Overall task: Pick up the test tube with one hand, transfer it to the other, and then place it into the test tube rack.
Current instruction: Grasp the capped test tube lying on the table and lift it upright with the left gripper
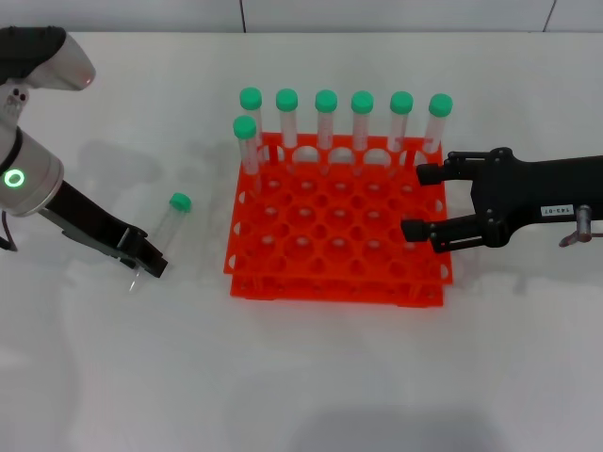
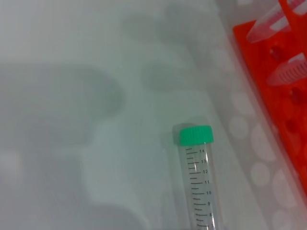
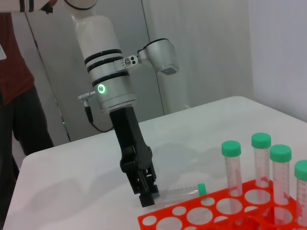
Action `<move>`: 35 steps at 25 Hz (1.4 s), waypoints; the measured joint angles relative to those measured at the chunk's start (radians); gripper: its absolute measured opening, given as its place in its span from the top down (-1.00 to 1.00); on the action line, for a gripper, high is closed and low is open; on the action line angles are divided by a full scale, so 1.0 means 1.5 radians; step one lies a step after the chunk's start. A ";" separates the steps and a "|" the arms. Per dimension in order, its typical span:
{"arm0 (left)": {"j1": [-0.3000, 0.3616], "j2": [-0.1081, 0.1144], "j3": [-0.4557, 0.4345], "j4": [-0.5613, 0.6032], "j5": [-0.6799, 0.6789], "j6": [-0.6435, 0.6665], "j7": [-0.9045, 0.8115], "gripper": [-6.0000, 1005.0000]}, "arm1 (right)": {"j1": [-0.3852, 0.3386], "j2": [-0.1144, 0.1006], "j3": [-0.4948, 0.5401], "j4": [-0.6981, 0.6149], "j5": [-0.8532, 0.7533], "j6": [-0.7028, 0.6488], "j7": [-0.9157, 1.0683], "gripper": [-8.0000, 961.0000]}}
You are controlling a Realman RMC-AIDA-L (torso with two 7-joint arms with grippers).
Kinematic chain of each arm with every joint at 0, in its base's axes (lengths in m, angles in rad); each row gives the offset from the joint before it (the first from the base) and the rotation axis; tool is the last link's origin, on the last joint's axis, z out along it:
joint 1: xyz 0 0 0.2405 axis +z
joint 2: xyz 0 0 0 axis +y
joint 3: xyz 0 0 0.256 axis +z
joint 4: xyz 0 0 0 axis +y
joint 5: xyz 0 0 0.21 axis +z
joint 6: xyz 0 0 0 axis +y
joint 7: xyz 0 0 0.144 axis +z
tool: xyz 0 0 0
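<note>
Head view, left gripper (image 1: 141,264): low over the white table (image 1: 311,377), well off the left edge of the test tube rack (image 1: 339,235); its black fingers are closing around the clear bottom end of the test tube (image 1: 167,226).
Head view, test tube: tilted, green cap pointing toward the far edge of the table, lying between the left gripper and the rack's left side, apart from the rack.
Head view, rack: bright orange, near the middle of the table; six capped tubes (image 1: 363,127) stand along its far row and a seventh (image 1: 247,141) stands at the far left corner, one row nearer.
Head view, right gripper (image 1: 422,201): black with a small white label, over the right edge of the rack, fingers spread apart and holding nothing.
Left wrist view, test tube (image 2: 199,177): shown close, with the green cap and printed graduation marks readable on the clear wall, which the head view does not resolve; the gripper's own fingers do not appear.
Left wrist view, rack (image 2: 278,96): only an orange edge, with the tapered tips of two standing tubes.
Right wrist view, left gripper (image 3: 146,191): seen from across the table, on a silver wrist with a green light ring, closing around the tube's tip.
Right wrist view, test tube (image 3: 180,192): lying flat on the table, cap toward the rack (image 3: 201,215).
Right wrist view, person (image 3: 14,96): standing beyond the table's far corner, visible in no other view.
</note>
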 joint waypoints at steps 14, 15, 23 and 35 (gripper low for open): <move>0.000 0.000 -0.001 -0.003 0.000 -0.007 -0.002 0.41 | 0.000 0.000 0.001 0.008 0.000 0.000 -0.006 -0.75; 0.000 0.001 -0.001 -0.003 0.000 -0.008 -0.003 0.41 | 0.001 0.000 0.001 0.008 0.001 0.000 -0.006 -0.75; 0.000 0.003 0.000 -0.004 0.001 -0.010 -0.003 0.51 | 0.001 0.000 0.001 0.008 0.001 0.001 -0.006 -0.74; 0.000 0.004 0.000 -0.006 0.001 -0.015 0.000 0.55 | 0.003 0.000 0.001 0.008 0.001 0.004 -0.006 -0.73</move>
